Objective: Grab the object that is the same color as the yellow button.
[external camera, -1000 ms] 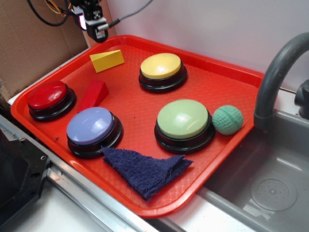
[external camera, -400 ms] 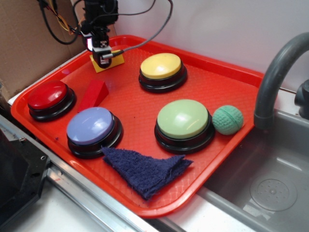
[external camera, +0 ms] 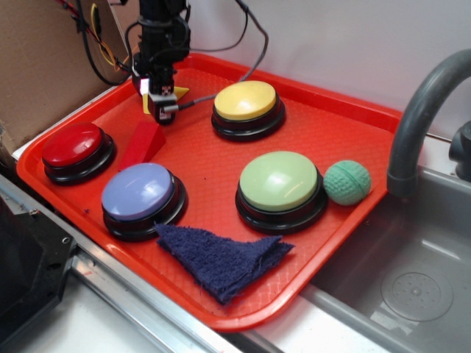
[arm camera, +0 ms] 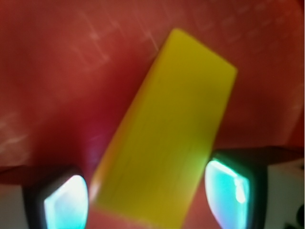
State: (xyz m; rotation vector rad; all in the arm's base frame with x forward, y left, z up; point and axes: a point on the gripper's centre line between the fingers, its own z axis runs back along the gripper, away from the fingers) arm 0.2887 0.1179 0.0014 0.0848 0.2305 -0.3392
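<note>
The yellow wedge block (external camera: 179, 93) lies at the far left of the red tray (external camera: 346, 125), mostly hidden by my gripper (external camera: 163, 110), which stands right over it. In the wrist view the wedge (arm camera: 171, 129) fills the space between my two fingers (arm camera: 66, 200), with a small gap on each side. My gripper (arm camera: 147, 195) is open and straddles the block low over the tray. The yellow dome button (external camera: 245, 101) on its black base sits just right of the wedge.
On the tray are a red wedge (external camera: 143, 142), red button (external camera: 72, 145), blue button (external camera: 138, 191), pale green button (external camera: 280, 180), green ball (external camera: 346, 182) and a dark blue cloth (external camera: 221, 257). A sink (external camera: 412, 287) with faucet (external camera: 419, 110) lies to the right.
My gripper has come down from above the tray's far left rim onto the yellow wedge and now straddles it. The wedge has shifted and turned a little.
</note>
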